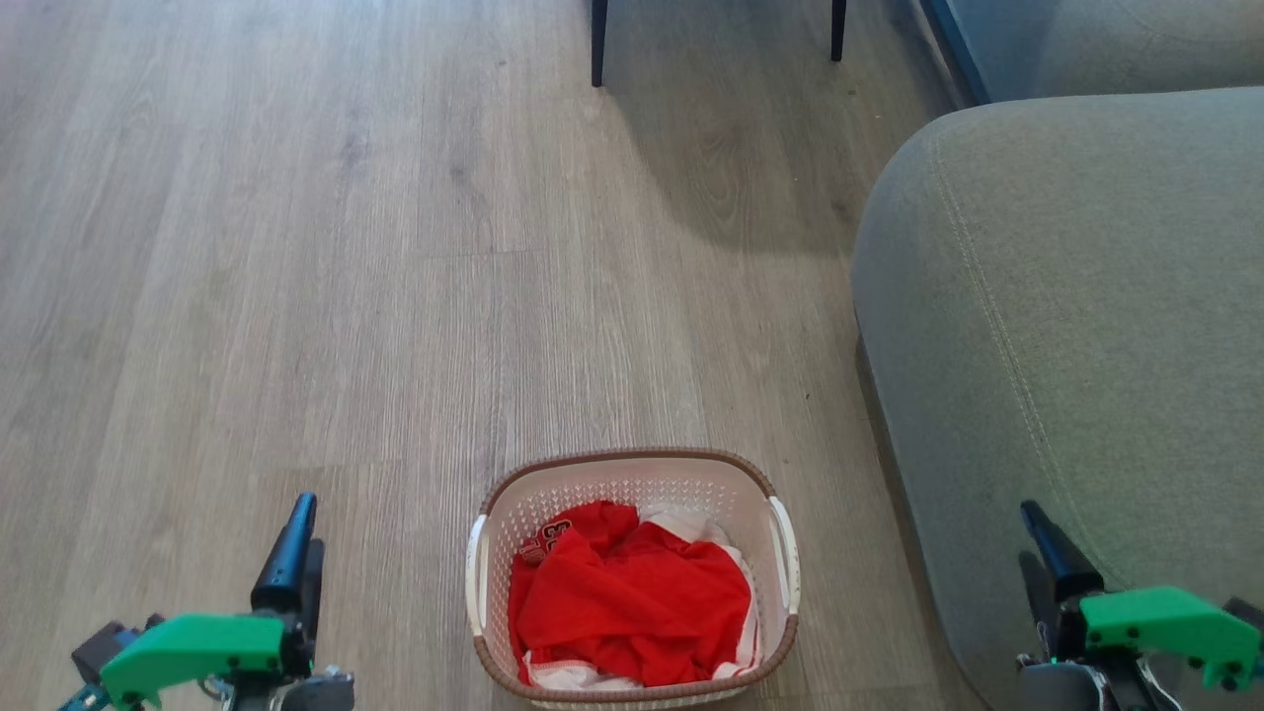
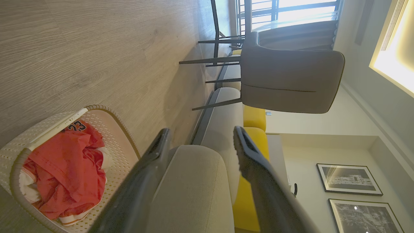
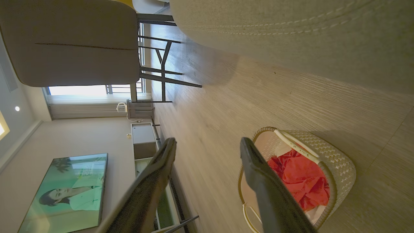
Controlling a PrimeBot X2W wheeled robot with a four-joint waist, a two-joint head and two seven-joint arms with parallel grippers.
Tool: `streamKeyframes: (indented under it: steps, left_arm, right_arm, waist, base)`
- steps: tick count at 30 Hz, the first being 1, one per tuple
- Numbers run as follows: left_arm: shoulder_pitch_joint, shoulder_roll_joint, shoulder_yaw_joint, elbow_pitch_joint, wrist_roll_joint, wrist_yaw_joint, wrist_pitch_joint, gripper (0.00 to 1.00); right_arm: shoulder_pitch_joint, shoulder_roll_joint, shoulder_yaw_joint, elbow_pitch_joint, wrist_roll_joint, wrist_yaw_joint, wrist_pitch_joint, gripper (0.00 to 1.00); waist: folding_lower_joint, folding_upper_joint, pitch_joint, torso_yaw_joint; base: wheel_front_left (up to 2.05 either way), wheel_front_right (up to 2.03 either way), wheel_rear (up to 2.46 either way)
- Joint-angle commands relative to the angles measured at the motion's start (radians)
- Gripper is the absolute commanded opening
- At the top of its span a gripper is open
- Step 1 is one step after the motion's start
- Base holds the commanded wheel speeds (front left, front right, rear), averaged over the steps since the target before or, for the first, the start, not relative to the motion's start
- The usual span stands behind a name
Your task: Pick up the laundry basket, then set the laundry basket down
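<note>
The small cream perforated plastic laundry basket with a brown woven-look rim stands on the grey wood-plank floor, between the left gripper and the right gripper, apart from both. Crumpled red-and-white clothes lie in it. The grey fabric sofa arm sits near its right, and two dark chair legs stand well ahead.

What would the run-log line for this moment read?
stage: pre-pickup | laundry basket: on floor, red clothing inside, untouched | left gripper: jaws open, empty, left of basket | right gripper: jaws open, empty, by sofa
</note>
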Motion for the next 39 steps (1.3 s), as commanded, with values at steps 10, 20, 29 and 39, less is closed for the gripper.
streamKeyframes:
  steps: [10, 20, 29, 39]
  left_arm:
    - [-0.048, 0.004, -0.025, -0.096, 0.167, 0.033, -0.035, 1.0]
    - [-0.048, 0.004, -0.056, -0.134, 0.357, 0.062, -0.064, 1.0]
    - [-0.039, 0.009, -0.074, -0.152, 0.504, 0.084, -0.088, 1.0]
    - [-0.022, 0.021, -0.102, -0.177, 0.649, 0.126, -0.118, 1.0]
  right_arm:
    - [-0.037, -0.005, 0.021, -0.11, -0.202, 0.002, -0.039, 1.0]
    - [-0.033, -0.007, 0.059, -0.148, -0.382, 0.002, -0.068, 1.0]
    - [-0.031, -0.008, 0.078, -0.166, -0.504, 0.003, -0.092, 1.0]
    - [-0.028, -0.009, 0.097, -0.2, -0.638, 0.003, -0.121, 1.0]
  waist:
    - [0.0, -0.0001, 0.001, 0.0]
    - [0.0, -0.0001, 0.002, 0.001]
    - [0.0, -0.0001, 0.003, 0.0]
    - [0.0, -0.0001, -0.001, 0.001]
  base:
    - [0.0, 0.0, 0.0]
    - [0.0, 0.0, 0.0]
    - [0.0, 0.0, 0.0]
    - [0.0, 0.0, 0.0]
